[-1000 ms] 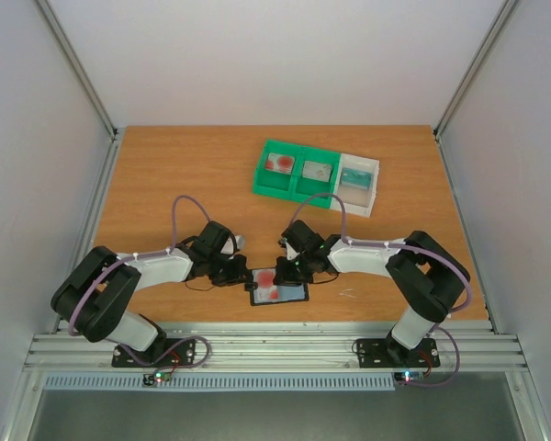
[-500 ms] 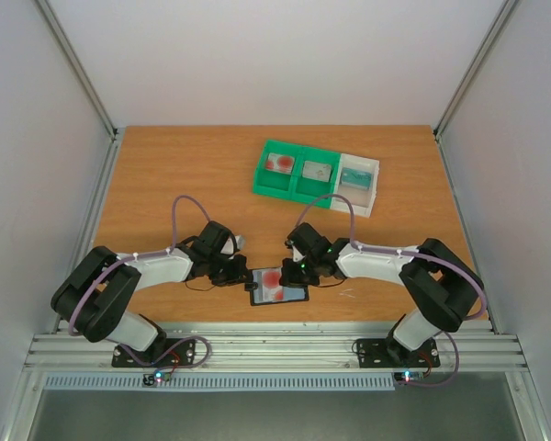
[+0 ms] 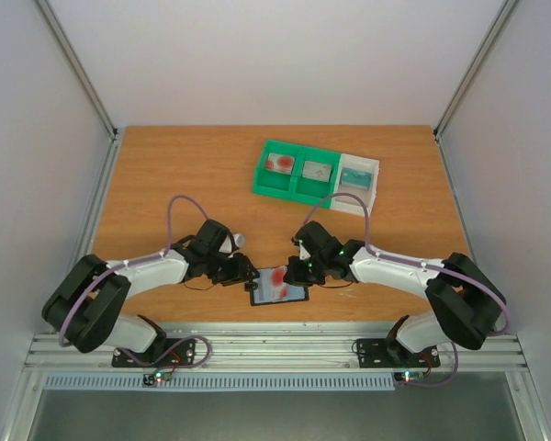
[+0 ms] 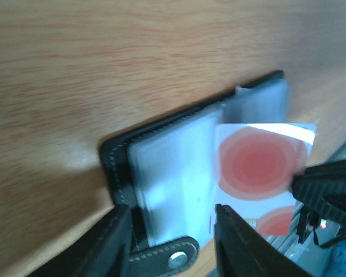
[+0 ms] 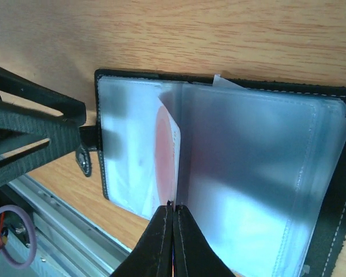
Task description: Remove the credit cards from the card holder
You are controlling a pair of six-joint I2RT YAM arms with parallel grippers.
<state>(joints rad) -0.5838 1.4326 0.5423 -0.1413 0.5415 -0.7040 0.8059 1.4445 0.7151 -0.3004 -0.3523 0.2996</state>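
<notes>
The black card holder (image 3: 292, 295) lies open near the table's front edge, its clear pockets up. It also shows in the left wrist view (image 4: 116, 164) and the right wrist view (image 5: 248, 173). My right gripper (image 3: 299, 271) is shut (image 5: 173, 205) on the near edge of a whitish credit card with red marks (image 5: 165, 144). The card stands partly out of a pocket, and it also shows in the left wrist view (image 4: 259, 167). My left gripper (image 3: 245, 274) is at the holder's left edge. Its jaws stand apart (image 4: 174, 209), astride the corner and the strap tab (image 4: 170, 258).
A green compartment tray (image 3: 294, 184) stands at the back right with a red-marked card (image 3: 280, 163) and a greyish card (image 3: 317, 170) in it. A white tray (image 3: 372, 170) beside it holds a teal card (image 3: 354, 176). The table's metal front rail (image 3: 275, 344) lies just below the holder.
My right gripper has moved a little to the right with the red-marked card, drawing it farther from the pocket. Its arm has swung outward. My left gripper has stayed at the holder's edge.
</notes>
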